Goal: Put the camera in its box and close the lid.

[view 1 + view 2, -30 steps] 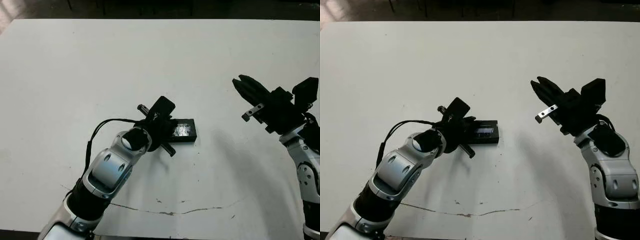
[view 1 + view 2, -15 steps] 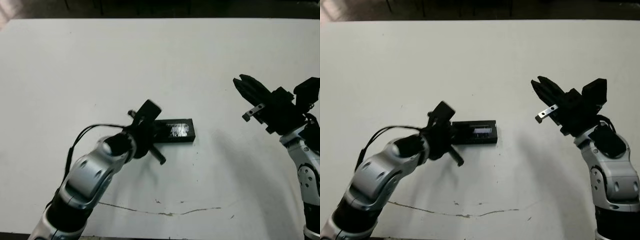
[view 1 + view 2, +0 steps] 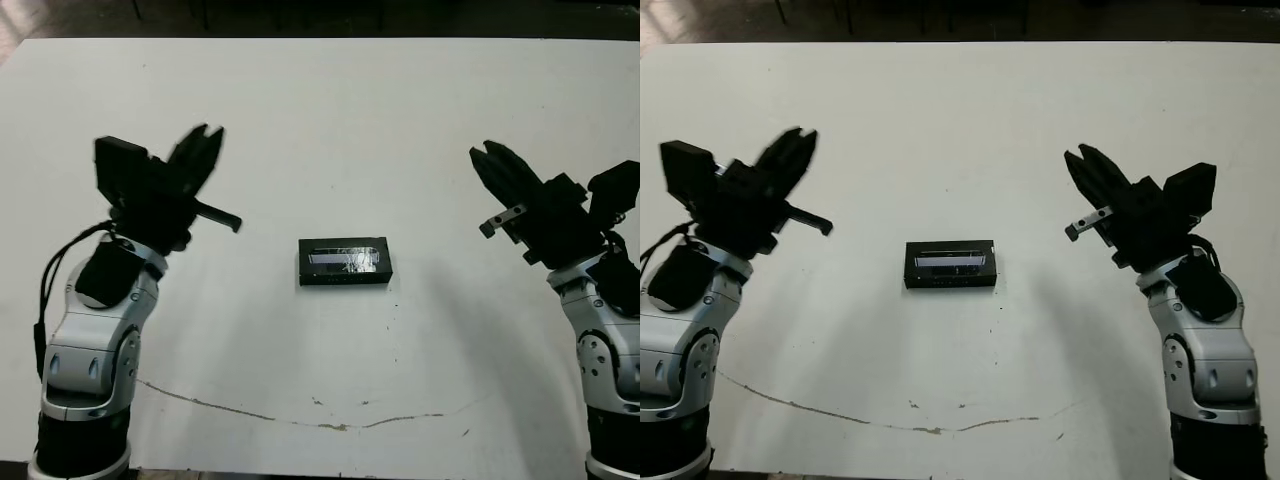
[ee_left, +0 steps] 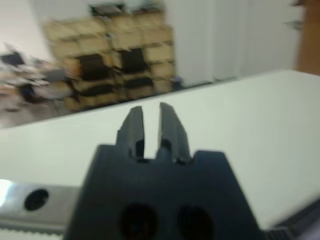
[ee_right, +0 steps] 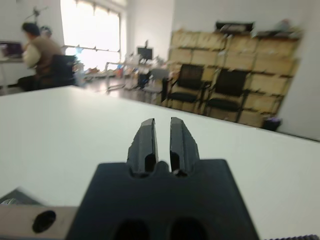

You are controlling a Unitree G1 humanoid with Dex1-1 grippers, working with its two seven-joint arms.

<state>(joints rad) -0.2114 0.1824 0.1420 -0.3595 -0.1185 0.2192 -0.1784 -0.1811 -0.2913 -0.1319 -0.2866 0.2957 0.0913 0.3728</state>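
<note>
White and almost bare, the table (image 3: 320,120) carries one small black oblong near its middle: the box (image 3: 343,262) with the lid (image 3: 951,262) lying flat on it, the pale glossy strip running along the top. No camera is to be seen anywhere on the table, so by my judgement it sits inside, under the lid, though that cannot be confirmed from these views. The left gripper (image 3: 203,150) is raised above the table well to the left of the box, and its wrist view shows its two fingers (image 4: 134,125) nearly together with only a narrow slit between them and nothing held. The right gripper (image 3: 492,165) hovers well to the right of the box, likewise lifted off the table, its fingers (image 5: 145,140) drawn close with a thin gap and empty. A person sits far off in the room beyond the table. Judging from how things lie, the task looks finished or at its last check; the only thing the next move might call for is a light press on the lid if it is not fully seated, which the pictures are too coarse to tell.
</note>
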